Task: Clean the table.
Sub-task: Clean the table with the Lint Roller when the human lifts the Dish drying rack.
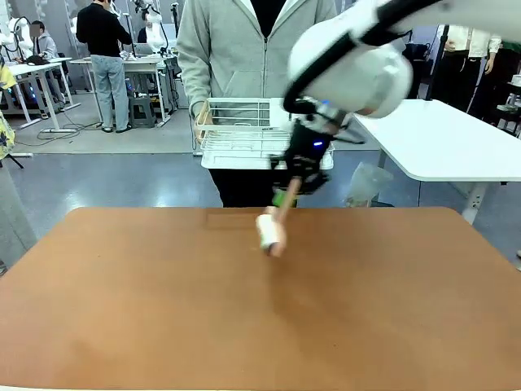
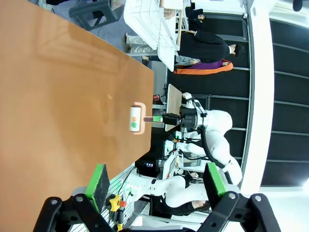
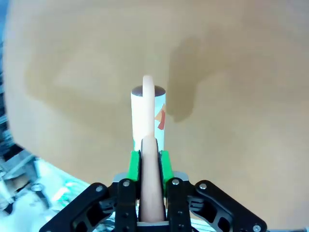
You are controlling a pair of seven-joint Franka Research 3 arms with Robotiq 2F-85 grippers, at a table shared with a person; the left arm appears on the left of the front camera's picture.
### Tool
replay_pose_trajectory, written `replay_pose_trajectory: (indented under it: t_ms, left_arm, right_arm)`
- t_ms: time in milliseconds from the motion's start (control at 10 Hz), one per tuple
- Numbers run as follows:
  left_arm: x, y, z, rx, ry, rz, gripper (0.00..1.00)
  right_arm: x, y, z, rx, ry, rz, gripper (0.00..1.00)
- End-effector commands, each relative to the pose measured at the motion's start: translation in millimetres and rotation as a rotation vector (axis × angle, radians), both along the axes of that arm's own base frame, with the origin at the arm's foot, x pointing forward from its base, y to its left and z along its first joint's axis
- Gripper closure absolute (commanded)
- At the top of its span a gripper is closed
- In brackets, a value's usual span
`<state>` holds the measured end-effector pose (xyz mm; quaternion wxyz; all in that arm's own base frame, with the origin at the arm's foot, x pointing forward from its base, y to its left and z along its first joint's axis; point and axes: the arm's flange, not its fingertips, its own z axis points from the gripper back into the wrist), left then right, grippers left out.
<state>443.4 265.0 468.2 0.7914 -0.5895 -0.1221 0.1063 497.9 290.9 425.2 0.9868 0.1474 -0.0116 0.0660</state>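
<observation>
The reddish-brown table (image 1: 244, 318) spans the front view. A lint roller (image 1: 271, 231) with a white roll and a pinkish handle is held in the air over the table near the far edge. My right gripper (image 1: 288, 194) is shut on its handle from above. In the right wrist view the green pads (image 3: 133, 162) clamp the handle, and the roller (image 3: 148, 113) hangs above the table (image 3: 231, 72) ahead. From the side, the left wrist view has the roller (image 2: 136, 119), the right gripper (image 2: 163, 118) and the table (image 2: 58, 96). My left gripper (image 2: 157, 181) stands open, holding nothing.
A person in a grey hooded jacket (image 1: 236, 49) stands at the far side, holding a white wire basket (image 1: 240, 134) just beyond the table's edge. A white-topped table (image 1: 448, 138) stands at the back right. Other people work farther off.
</observation>
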Motion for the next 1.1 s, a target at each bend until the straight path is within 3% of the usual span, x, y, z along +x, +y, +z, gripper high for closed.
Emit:
replay_pose_trajectory:
  t_ms: [0,100,200,300,400,600,700,800,1000]
  left_arm:
    - [-3.1,1.7,0.4,0.006,-0.007,-0.011,0.00]
    - [-3.1,1.7,0.4,0.006,-0.007,-0.011,0.00]
    - [-3.1,1.7,0.4,0.006,-0.007,-0.011,0.00]
    - [-3.1,1.7,0.4,0.006,-0.007,-0.011,0.00]
    - [-3.1,1.7,0.4,0.006,-0.007,-0.011,0.00]
    - [-3.1,1.7,0.4,0.006,-0.007,-0.011,0.00]
    - [-3.1,1.7,0.4,0.006,-0.007,-0.011,0.00]
    - [-3.1,1.7,0.4,0.006,-0.007,-0.011,0.00]
    - [-3.1,1.7,0.4,0.006,-0.007,-0.011,0.00]
  right_arm:
    - [-29.9,-57.8,32.5,-0.204,-0.147,-0.075,0.79]
    - [-54.1,-106.3,42.4,-0.321,-0.222,-0.106,0.79]
    - [-67.9,-142.4,49.7,-0.351,-0.203,-0.169,0.79]
    - [-77.3,-164.7,52.4,-0.368,-0.152,-0.159,0.79]
    - [-79.3,-181.2,51.1,-0.371,-0.101,-0.137,0.79]
    - [-65.7,-216.1,35.1,-0.303,-0.076,-0.130,0.79]
    - [-60.4,-228.3,24.1,-0.266,-0.090,-0.123,0.79]
    - [-78.8,-209.6,44.1,-0.360,-0.094,-0.158,0.79]
    - [-78.8,-209.6,44.1,-0.360,-0.094,-0.158,0.79]
